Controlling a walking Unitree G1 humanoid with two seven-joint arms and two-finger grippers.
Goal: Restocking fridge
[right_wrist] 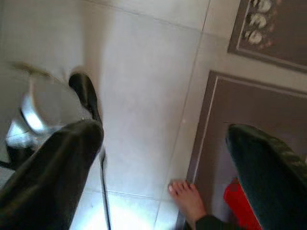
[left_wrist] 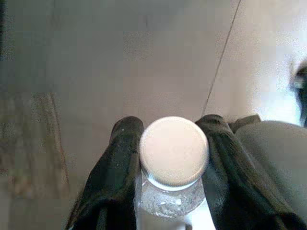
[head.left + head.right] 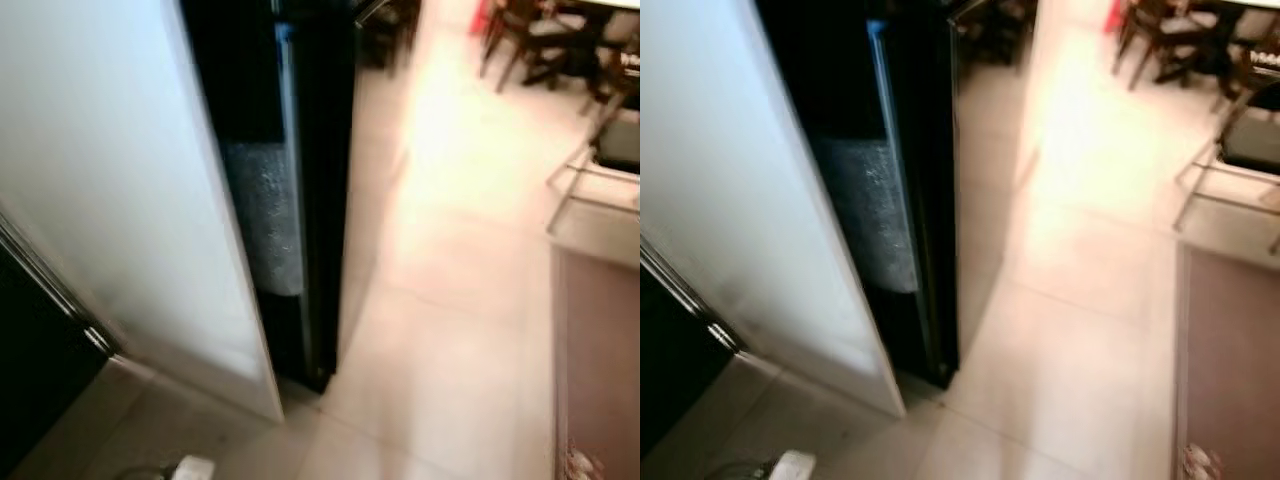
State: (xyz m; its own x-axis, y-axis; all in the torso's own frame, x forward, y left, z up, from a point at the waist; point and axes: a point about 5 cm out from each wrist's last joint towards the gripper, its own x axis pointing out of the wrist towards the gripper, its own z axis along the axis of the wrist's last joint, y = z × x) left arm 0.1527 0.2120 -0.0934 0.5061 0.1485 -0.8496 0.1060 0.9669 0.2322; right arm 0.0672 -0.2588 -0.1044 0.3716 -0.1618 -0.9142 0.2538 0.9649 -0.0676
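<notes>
My left gripper [image 2: 170, 125] is shut on a clear plastic bottle [image 2: 173, 151] with a white cap, one black finger on each side of the neck. The bottle's cap [image 3: 190, 468] also peeks in at the bottom edge of the head view. Ahead on the left stands a tall black appliance [image 3: 320, 150], edge-on, with a patch of bubble wrap [image 3: 265, 215] on it and a white panel [image 3: 110, 180] beside it. My right gripper [image 1: 165, 136] hangs open over the tiled floor with nothing between its fingers. The head views are blurred.
A dark surface with a metal handle [image 3: 50, 290] sits at lower left. Pale floor tiles [image 3: 450, 300] stretch ahead to dark chairs [image 3: 540, 35]. A metal-framed chair [image 3: 600, 170] and a brown rug [image 3: 600, 370] lie right. A person's bare foot [image 1: 189, 199] is near the rug.
</notes>
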